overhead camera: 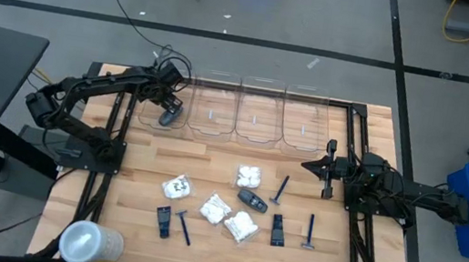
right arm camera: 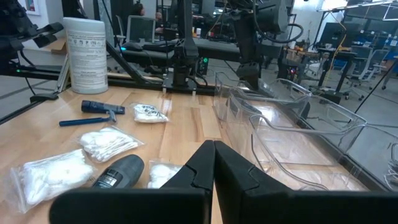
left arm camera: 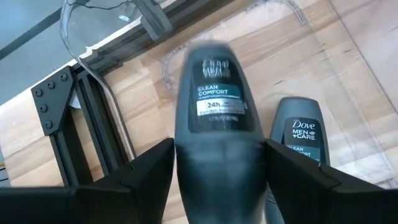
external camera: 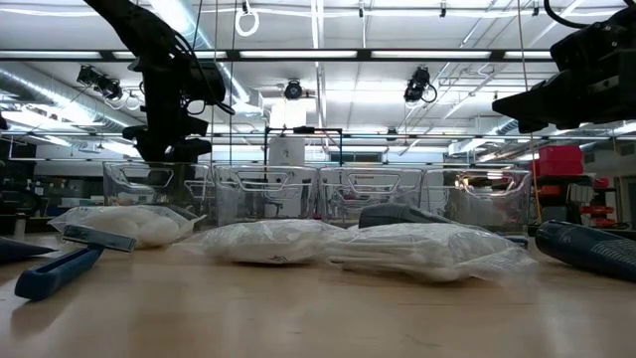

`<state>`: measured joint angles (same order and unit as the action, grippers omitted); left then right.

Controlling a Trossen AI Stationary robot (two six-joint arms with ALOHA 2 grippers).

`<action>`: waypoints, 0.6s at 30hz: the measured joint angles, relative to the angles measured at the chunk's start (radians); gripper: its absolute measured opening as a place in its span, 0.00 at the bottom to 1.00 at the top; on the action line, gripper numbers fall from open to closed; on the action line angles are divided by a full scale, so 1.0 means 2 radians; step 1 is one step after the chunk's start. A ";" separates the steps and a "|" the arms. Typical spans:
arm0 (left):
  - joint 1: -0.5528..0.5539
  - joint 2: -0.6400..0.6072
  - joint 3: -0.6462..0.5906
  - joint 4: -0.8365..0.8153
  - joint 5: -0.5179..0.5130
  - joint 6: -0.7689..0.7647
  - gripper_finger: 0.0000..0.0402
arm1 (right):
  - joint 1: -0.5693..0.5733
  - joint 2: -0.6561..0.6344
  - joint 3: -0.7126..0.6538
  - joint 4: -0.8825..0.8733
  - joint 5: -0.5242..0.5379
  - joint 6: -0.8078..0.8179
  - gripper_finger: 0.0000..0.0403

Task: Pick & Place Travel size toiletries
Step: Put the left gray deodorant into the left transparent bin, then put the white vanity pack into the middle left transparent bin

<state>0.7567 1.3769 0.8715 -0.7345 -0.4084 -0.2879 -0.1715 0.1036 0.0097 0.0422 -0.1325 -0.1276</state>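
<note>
My left gripper [left arm camera: 217, 177] reaches over the leftmost clear bin [overhead camera: 167, 101] at the table's far side, shut on a dark grey oval case [left arm camera: 217, 118]. A second grey case [left arm camera: 297, 134] lies on that bin's floor. On the table's middle lie white packets [overhead camera: 215, 208], another grey case [overhead camera: 251, 199], black tubes [overhead camera: 279, 229] and blue razors [overhead camera: 280, 189]. My right gripper [overhead camera: 307, 167] waits shut at the right, level above the table, touching nothing. My left gripper pinches the grey case by its two long sides [left arm camera: 180, 162] between the two fingers, at the end nearest the wrist. The fingers slant steeply down from the table's left and lie along the case. Its labelled far end [left arm camera: 214, 68] points down into the bin and shows blurred.
Several clear bins [overhead camera: 258, 111] stand in a row along the far edge. A large translucent round container [overhead camera: 90, 241] lies at the near left corner. Black frame rails [overhead camera: 108, 145] run down both sides of the table.
</note>
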 joint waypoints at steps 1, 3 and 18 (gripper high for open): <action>0.000 0.000 0.000 0.000 0.000 0.000 0.63 | 0.000 0.000 0.000 0.000 0.000 0.000 0.03; 0.000 0.000 0.000 0.000 0.000 0.000 0.65 | 0.000 0.000 0.000 0.000 0.000 0.000 0.03; -0.006 -0.012 0.000 -0.011 0.005 0.017 0.68 | 0.000 0.000 0.000 0.000 0.000 0.000 0.03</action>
<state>0.7443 1.3523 0.8715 -0.7565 -0.3988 -0.2546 -0.1715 0.1032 0.0097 0.0422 -0.1326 -0.1276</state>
